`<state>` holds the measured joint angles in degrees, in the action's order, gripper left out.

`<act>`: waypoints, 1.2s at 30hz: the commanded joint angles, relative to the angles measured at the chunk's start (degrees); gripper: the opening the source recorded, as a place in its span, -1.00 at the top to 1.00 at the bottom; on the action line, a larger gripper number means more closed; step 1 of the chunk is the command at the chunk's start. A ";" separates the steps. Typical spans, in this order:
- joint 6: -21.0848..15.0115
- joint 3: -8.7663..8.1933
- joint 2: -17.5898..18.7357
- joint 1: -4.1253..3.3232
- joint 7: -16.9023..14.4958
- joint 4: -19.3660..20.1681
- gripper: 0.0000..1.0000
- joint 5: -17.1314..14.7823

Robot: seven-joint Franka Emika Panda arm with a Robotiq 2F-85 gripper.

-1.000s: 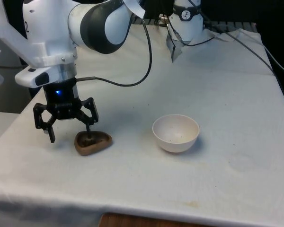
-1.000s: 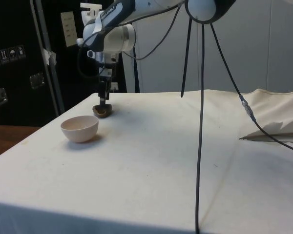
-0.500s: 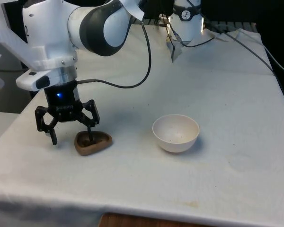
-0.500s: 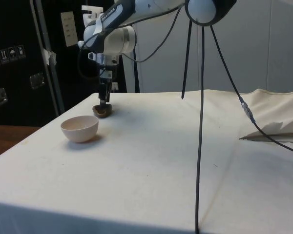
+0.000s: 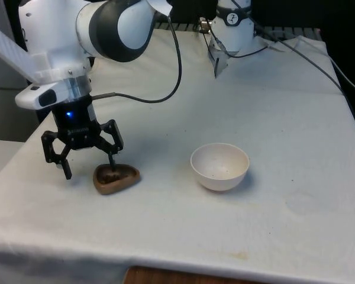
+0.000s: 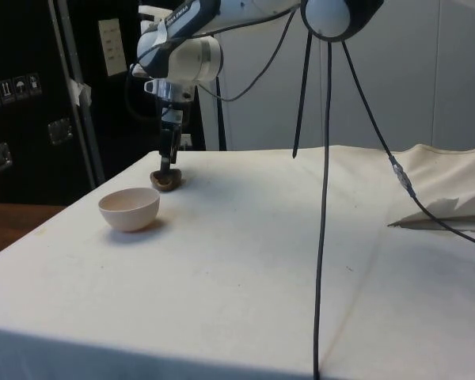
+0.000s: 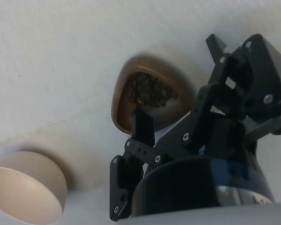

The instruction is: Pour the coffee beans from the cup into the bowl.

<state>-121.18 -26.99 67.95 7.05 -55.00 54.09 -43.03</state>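
White cloth covers the table (image 5: pixel 272 118), creased and faintly stained towards its near edge, with black cables (image 5: pixel 165 89) trailing across the far part.

Low over the cloth at the front view's left, the black gripper (image 5: pixel 89 166) points straight down with its fingers spread wide — nothing is held between them. One fingertip (image 5: pixel 112 167) dips inside the rim of the cup (image 5: pixel 116 178), while the other (image 5: pixel 67 172) hangs outside it, further to the front view's left and just above the cloth. In the wrist view the inner finger (image 7: pixel 143 125) sits at the cup's (image 7: pixel 145 98) rim, beside the beans.

This cup is a shallow brown vessel with a rounded, somewhat triangular outline, standing upright on the cloth; dark coffee beans (image 7: pixel 149 90) fill its hollow. From the side view the cup (image 6: pixel 166 180) shows directly under the gripper (image 6: pixel 168 165).

To the front view's right of the cup, apart from it, stands the bowl (image 5: pixel 219 166) — pale cream, round, upright. Its inside looks bare apart from a few tiny specks. In the side view the bowl (image 6: pixel 129 209) sits nearer the camera than the cup.
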 commanded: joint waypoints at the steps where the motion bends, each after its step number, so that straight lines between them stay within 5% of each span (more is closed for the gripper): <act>1: 0.00 0.00 0.00 -0.06 0.00 0.00 -1.00 0.00; 9: 0.00 0.00 0.06 -0.11 0.00 0.06 -1.00 0.00; 17: 2.75 0.17 0.40 0.69 0.06 -1.03 -1.00 -0.40; 18: 1.32 0.00 0.17 0.23 -0.11 -0.17 -1.00 -0.57; 24: 4.47 0.29 0.69 1.26 0.00 -2.06 -1.00 -0.97; 36: 5.16 -0.06 0.63 1.03 -0.52 -1.26 -1.00 -1.78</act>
<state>-116.02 -27.04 68.58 8.08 -55.52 52.83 -44.81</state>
